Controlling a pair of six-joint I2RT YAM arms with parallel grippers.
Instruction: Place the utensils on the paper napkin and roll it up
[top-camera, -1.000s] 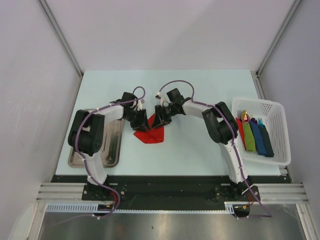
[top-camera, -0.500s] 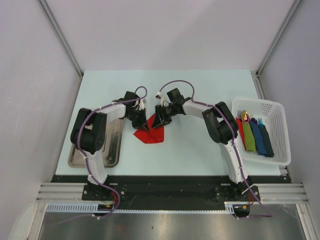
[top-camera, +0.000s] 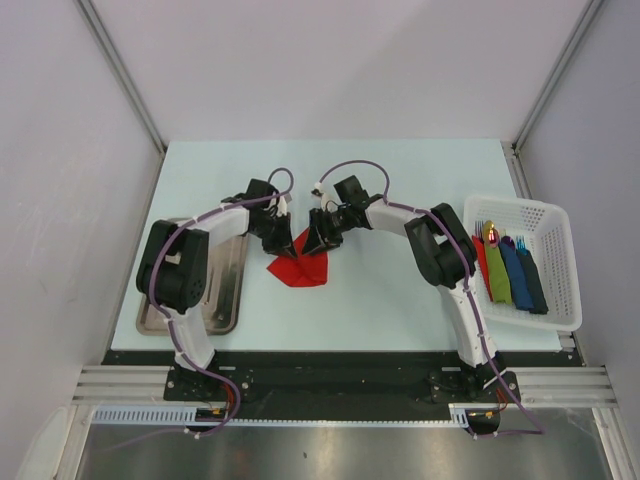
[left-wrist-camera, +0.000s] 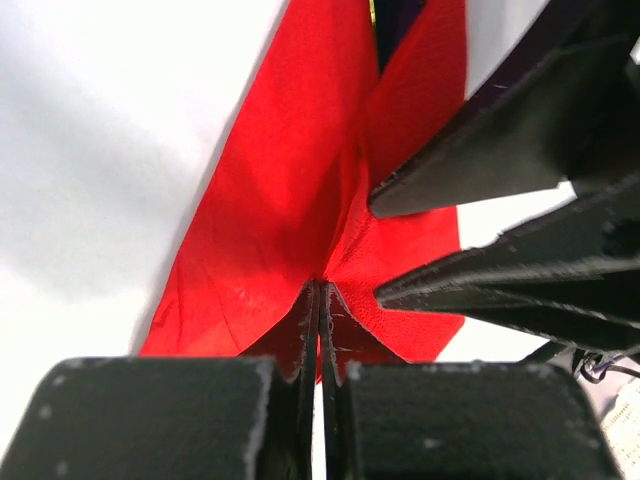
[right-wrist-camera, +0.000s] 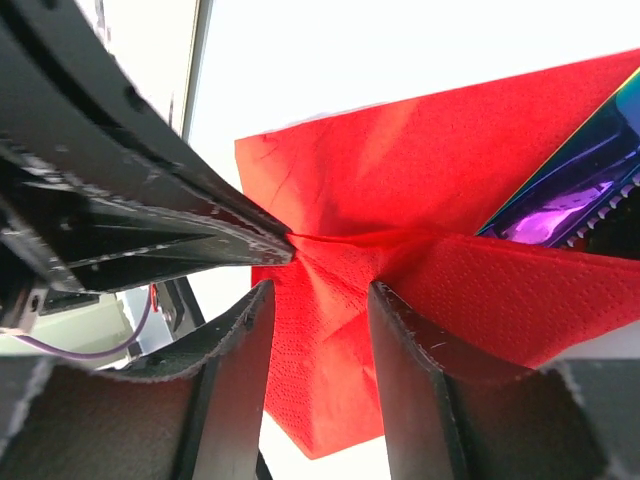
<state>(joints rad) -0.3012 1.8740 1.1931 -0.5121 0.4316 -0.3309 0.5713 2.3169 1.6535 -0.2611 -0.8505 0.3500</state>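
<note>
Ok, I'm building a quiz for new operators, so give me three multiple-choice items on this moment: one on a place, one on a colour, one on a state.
1. Where does the white basket stand? A. far left B. centre C. far right
2. What colour is the paper napkin being handled? A. green B. red C. blue
3. How is the left end effector? A. wide open B. shut on the paper napkin C. out of view

Answers:
1 C: it sits at the right edge of the top view.
2 B: it is bright red in every view.
3 B: its wrist view shows the jaws pinched together on a red fold.
</note>
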